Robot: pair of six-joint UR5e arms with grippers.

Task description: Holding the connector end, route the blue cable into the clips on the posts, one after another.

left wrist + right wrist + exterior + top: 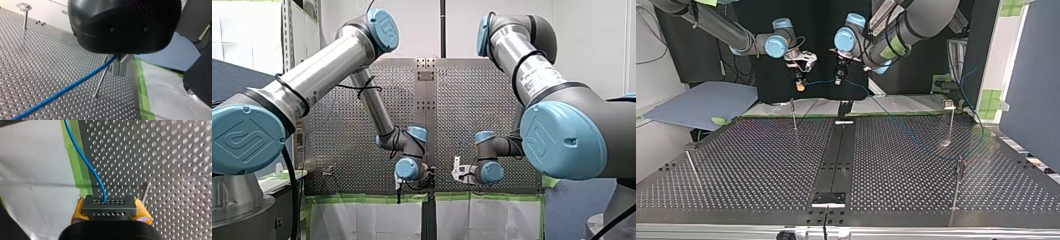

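In the right wrist view my right gripper [110, 216] is shut with its yellow pads on a dark grey connector block [109, 205]. The blue cable [86, 161] leaves the block's face and runs ahead over the green tape. My left gripper [120, 73] is shut on the same cable [62, 91], which trails from its metal fingers [119, 65] down across the perforated table. In the top view both grippers hang above the table's far edge, right gripper [799, 84] and left gripper [840, 77], with a short span of cable [819, 81] between them. A thin post [794, 114] stands just below the right gripper.
Other posts stand on the table: one with a clip on top [950, 106] at the top view's right, one nearer the camera [958, 180], and a leaning one [692, 169] at the left. Green tape [143, 90] and white sheeting border the table's edge.
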